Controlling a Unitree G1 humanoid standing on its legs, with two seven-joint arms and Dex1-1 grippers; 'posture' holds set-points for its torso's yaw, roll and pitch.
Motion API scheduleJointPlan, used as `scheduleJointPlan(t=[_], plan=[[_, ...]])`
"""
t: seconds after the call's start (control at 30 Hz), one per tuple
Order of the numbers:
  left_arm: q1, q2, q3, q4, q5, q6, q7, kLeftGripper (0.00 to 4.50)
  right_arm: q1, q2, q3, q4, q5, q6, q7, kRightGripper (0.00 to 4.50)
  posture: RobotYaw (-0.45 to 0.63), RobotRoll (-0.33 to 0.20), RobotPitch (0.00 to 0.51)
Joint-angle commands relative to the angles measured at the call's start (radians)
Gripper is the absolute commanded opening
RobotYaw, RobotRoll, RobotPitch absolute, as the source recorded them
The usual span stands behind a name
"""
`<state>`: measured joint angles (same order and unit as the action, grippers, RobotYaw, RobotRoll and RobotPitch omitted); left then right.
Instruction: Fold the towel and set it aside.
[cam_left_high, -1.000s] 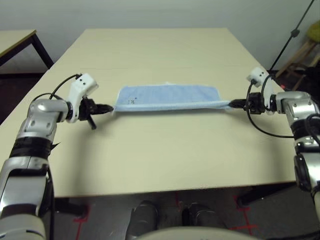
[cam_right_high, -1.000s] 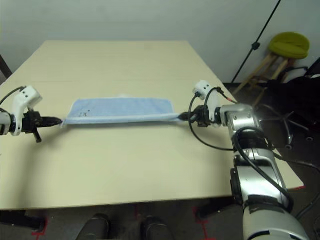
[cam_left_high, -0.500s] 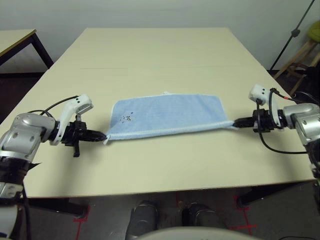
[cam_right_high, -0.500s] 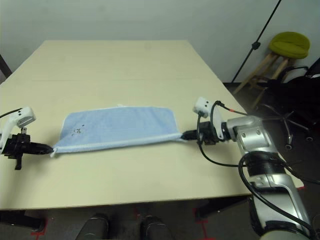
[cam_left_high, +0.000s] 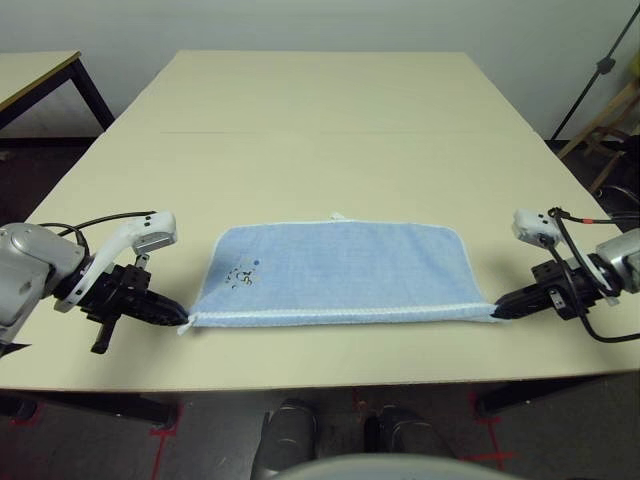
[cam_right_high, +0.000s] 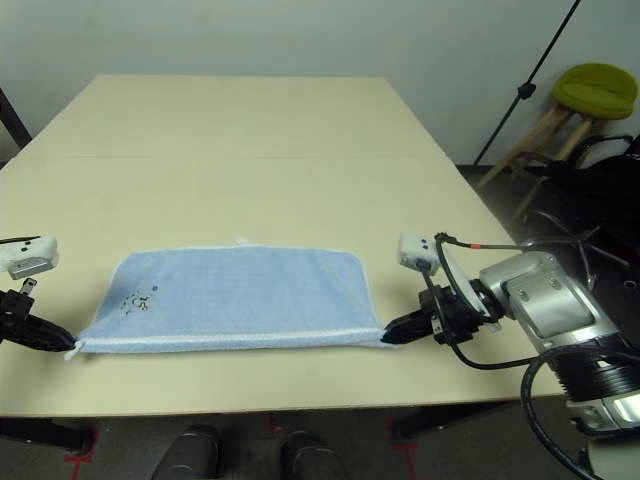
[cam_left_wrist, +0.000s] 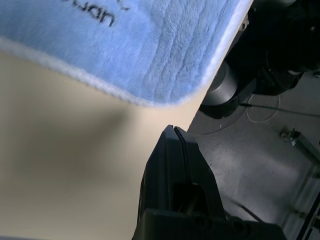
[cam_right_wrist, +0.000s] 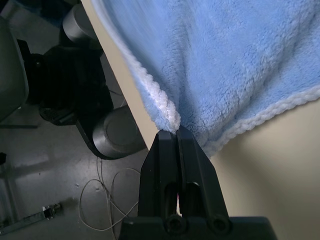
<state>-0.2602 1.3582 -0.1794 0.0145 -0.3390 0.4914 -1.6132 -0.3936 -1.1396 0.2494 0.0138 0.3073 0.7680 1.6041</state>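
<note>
Left gripper (cam_left_high: 180, 318) clenched at the near left corner of the towel (cam_left_high: 335, 272), though grip on the cloth impossible to confirm; right gripper (cam_left_high: 496, 310) pinching the towel's near right corner between shut black fingers (cam_right_wrist: 175, 150). Light-blue towel with its near edge raised off the table between the grippers and its far part lying near the front edge of the beige table (cam_left_high: 320, 120), long axis running left to right, small embroidered logo (cam_left_high: 241, 276) toward its left end. No containers anywhere; right of the table, a black stand pole (cam_right_high: 525, 85) and a stool with a yellow-green seat (cam_right_high: 594, 88), white wall (cam_right_high: 300, 35) behind.

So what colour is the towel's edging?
White, on the light-blue towel; clearest in the right wrist view.
</note>
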Motion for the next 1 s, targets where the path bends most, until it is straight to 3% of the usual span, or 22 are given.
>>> scheduleJointPlan(t=[0.03,0.23,0.47,0.57,0.8,0.97,1.0], plan=[[-0.088,-0.075,-0.044,0.084,0.091,-0.068,0.015,0.03,-0.042,0.046,-0.003,0.072,-0.036,-0.058,-0.060,0.00,0.17,0.000,0.085],[-0.262,-0.198,-0.090,0.250,0.209,-0.165,0.026,0.03,-0.159,0.116,0.004,0.220,-0.089,-0.128,-0.108,0.00,0.16,0.000,0.086],[-0.228,-0.215,-0.014,0.176,0.149,-0.110,0.031,0.03,-0.199,0.164,0.013,0.246,-0.102,-0.122,-0.119,0.00,0.17,0.000,0.091],[-0.172,-0.203,0.040,0.086,0.105,-0.071,0.052,0.58,-0.210,0.178,0.017,0.253,-0.108,-0.120,-0.119,0.00,0.18,0.000,0.100],[0.093,-0.083,0.205,-0.240,-0.028,0.050,0.045,2.85,-0.218,0.195,0.012,0.247,-0.109,-0.104,-0.118,0.00,0.20,0.000,0.122],[0.211,-0.101,0.218,-0.335,0.005,0.001,0.137,4.41,-0.215,0.207,0.007,0.233,-0.103,-0.088,-0.127,0.00,0.21,0.000,0.128],[0.220,-0.106,0.219,-0.343,0.003,0.002,0.152,4.46,-0.214,0.208,0.006,0.229,-0.101,-0.085,-0.128,0.00,0.20,0.000,0.133]])
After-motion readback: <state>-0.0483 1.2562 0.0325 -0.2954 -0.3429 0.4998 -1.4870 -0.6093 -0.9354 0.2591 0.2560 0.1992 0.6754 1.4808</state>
